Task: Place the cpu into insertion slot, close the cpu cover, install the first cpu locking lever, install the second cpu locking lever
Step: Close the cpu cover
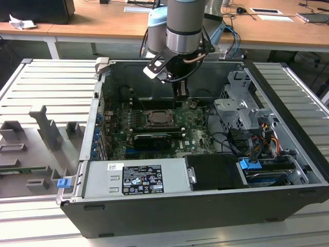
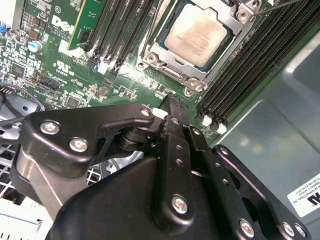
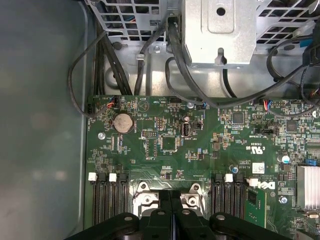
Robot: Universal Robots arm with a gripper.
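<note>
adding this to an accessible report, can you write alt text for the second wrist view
The cpu lies in its socket on a green motherboard, framed by the silvery cpu cover, with memory slots on either side. The black gripper, fingers together, points its tip close to the socket's corner.

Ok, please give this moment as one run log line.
cpu: seated under cover | cpu cover: closed | fingers: shut, empty, near cover

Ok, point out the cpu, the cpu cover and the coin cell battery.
cpu (image 2: 197, 35): second wrist view, middle of its metal face.
cpu cover (image 2: 172, 64): second wrist view, frame edge beside the cpu.
coin cell battery (image 3: 123, 122): first wrist view, centre of its round top.
</note>
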